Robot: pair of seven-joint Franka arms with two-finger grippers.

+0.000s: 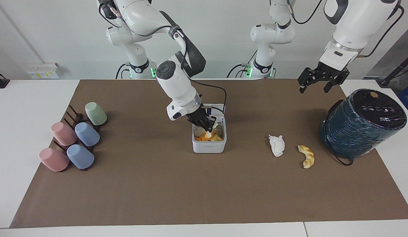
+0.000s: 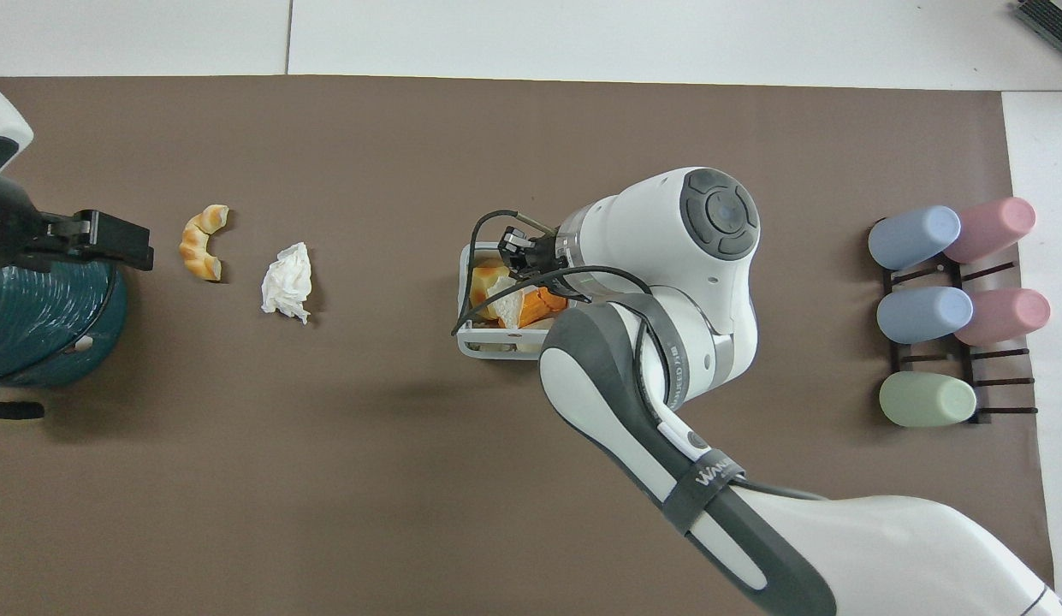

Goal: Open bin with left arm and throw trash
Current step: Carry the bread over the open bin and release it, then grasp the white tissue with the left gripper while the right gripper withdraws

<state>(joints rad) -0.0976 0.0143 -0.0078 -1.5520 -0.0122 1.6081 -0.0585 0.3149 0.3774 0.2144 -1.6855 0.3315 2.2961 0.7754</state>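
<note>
The white bin (image 1: 208, 147) stands open mid-mat with food scraps inside; its raised lid is partly hidden by the right arm. It also shows in the overhead view (image 2: 483, 346). My right gripper (image 1: 207, 129) is shut on the toast slice (image 1: 208, 134) and holds it just inside the bin's opening; the slice shows in the overhead view (image 2: 505, 304). The crumpled tissue (image 1: 276, 144) and the croissant (image 1: 306, 156) lie on the mat toward the left arm's end. My left gripper (image 1: 314, 88) is open and empty, raised and waiting beside the teal cylinder.
A big dark-teal cylinder (image 1: 361, 123) stands at the left arm's end of the mat. A rack of several pastel cups (image 1: 75, 138) lies at the right arm's end. The brown mat (image 1: 204, 191) covers the table.
</note>
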